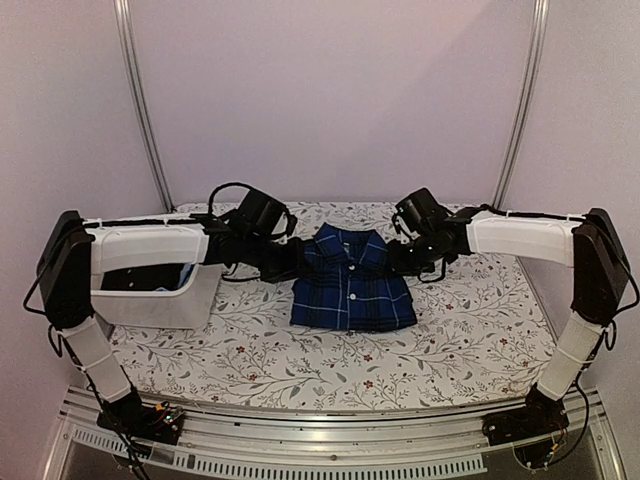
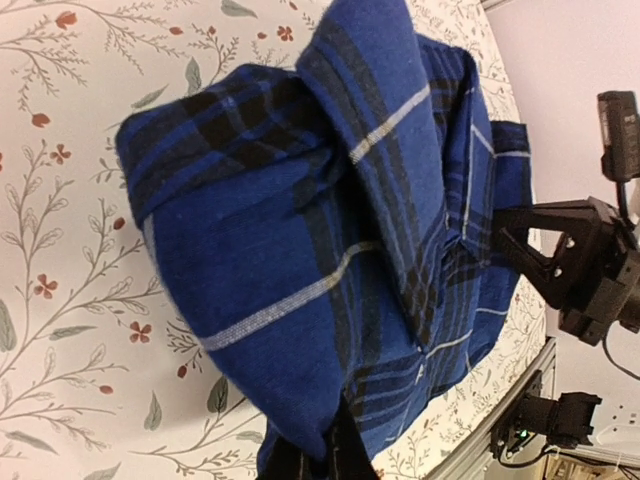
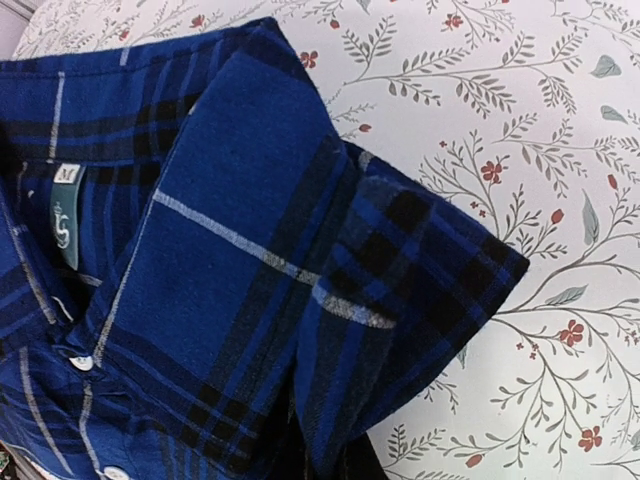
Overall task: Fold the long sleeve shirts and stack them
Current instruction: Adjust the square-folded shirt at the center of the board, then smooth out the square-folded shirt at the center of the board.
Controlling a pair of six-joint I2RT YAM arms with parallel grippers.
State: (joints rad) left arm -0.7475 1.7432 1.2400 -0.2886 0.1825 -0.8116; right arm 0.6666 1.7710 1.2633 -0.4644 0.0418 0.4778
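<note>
Right of white bin (image 1: 150,305): plaid shirt (image 1: 352,278) folded, left gripper (image 1: 285,262) and right gripper (image 1: 400,258) at its shoulders. Jaws cloth-hidden; I cannot tell grip. Judge fold near done; next needs level two-arm lift to stack.

Right wrist view: inside the collar of the plaid shirt (image 3: 250,250), at about 9 o'clock in the frame, sits a small white size tag (image 3: 66,172). It carries one dark printed letter, "M". At 6 o'clock of that tag, touching it, hangs a teal woven label (image 3: 66,228) with a white curled mark. The mark looks like a logo rather than letters, and no brand name can be made out.

Left wrist view: nothing legible on the cloth.

Top external view: collar label too small to read; no other legible text, number or sign.
</note>
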